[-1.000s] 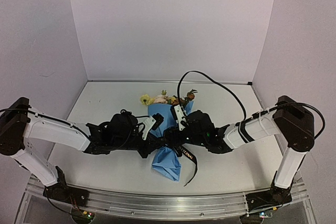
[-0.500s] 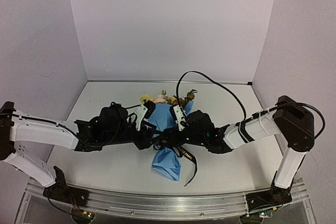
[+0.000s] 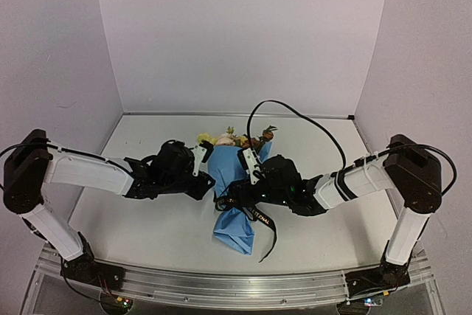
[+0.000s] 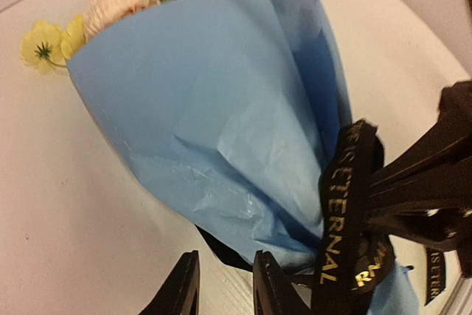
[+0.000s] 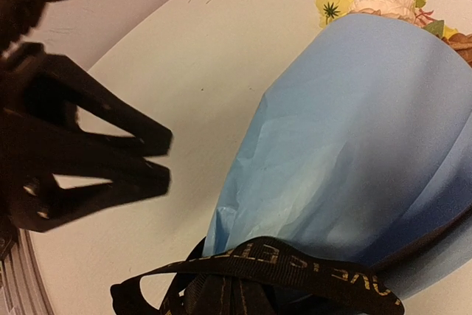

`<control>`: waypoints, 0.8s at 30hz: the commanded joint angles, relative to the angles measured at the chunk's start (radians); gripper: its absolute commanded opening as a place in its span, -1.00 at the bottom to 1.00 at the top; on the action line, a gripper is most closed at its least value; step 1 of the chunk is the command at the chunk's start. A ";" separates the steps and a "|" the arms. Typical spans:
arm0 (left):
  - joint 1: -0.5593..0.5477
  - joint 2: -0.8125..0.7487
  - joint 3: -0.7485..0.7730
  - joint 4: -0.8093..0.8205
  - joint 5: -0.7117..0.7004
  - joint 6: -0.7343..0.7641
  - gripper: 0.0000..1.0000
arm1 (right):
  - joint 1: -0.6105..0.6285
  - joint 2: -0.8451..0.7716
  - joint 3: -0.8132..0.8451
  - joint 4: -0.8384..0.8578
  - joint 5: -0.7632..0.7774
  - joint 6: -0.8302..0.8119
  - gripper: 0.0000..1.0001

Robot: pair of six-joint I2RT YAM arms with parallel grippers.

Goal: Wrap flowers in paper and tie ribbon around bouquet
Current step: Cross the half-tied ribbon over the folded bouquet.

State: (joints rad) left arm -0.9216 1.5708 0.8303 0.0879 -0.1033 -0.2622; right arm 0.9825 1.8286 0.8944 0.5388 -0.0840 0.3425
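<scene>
Nearest the arm bases, the narrow tail of the paper (image 3: 234,232) lies crumpled on the table (image 3: 147,235). One loose end of the ribbon (image 3: 267,228) trails beside it toward the near edge. Just beyond, at the neck of the bouquet (image 3: 234,176), the ribbon goes around the gathered paper, with slack loops bunched there in the right wrist view. The right gripper (image 4: 391,193) sits at that neck with its jaws together, seemingly pinching the ribbon. The left gripper (image 4: 225,289) is just beside the cone's left edge, its fingers a little apart with only bare table between them, holding nothing. Farther back the cone widens, and the flowers (image 3: 230,138) show above its far rim, yellow on the left, cream in the middle and orange-brown on the right. The wrapping looks done, and the ribbon is around the bundle. Whether a knot is actually pulled tight cannot be told from these views. By my judgement, what remains is to cinch or finish the tie and let go. Compared with a second ago, the left gripper has drawn back from the neck, where it worked close against the right one, and now stands off to the left. The bouquet, the ribbon tail and the right arm lie as they did.
</scene>
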 commanded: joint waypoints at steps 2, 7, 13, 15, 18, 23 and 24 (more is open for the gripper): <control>0.000 0.082 0.088 -0.018 0.070 0.018 -0.55 | 0.004 -0.025 0.035 0.043 -0.035 0.022 -1.00; -0.001 0.084 0.092 -0.004 0.149 0.052 -0.57 | 0.004 -0.035 0.030 0.043 -0.053 0.030 -1.00; -0.002 0.076 0.083 -0.005 0.233 0.081 -0.59 | 0.004 -0.040 0.043 0.043 -0.087 0.043 -1.00; -0.002 0.066 0.071 0.004 0.251 0.083 -0.60 | 0.004 -0.037 0.047 0.042 -0.093 0.046 -1.00; -0.002 0.041 0.050 0.024 0.270 0.079 -0.60 | 0.005 -0.026 0.055 0.042 -0.095 0.058 -1.00; -0.001 0.005 0.013 0.056 0.272 0.061 -0.60 | 0.004 -0.018 0.047 0.043 -0.082 0.060 -1.00; -0.001 -0.002 0.005 0.067 0.274 0.057 -0.60 | 0.005 -0.014 0.048 0.043 -0.080 0.063 -1.00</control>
State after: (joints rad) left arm -0.9218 1.6342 0.8618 0.0839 0.1435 -0.2021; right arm 0.9825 1.8286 0.9142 0.5423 -0.1696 0.3939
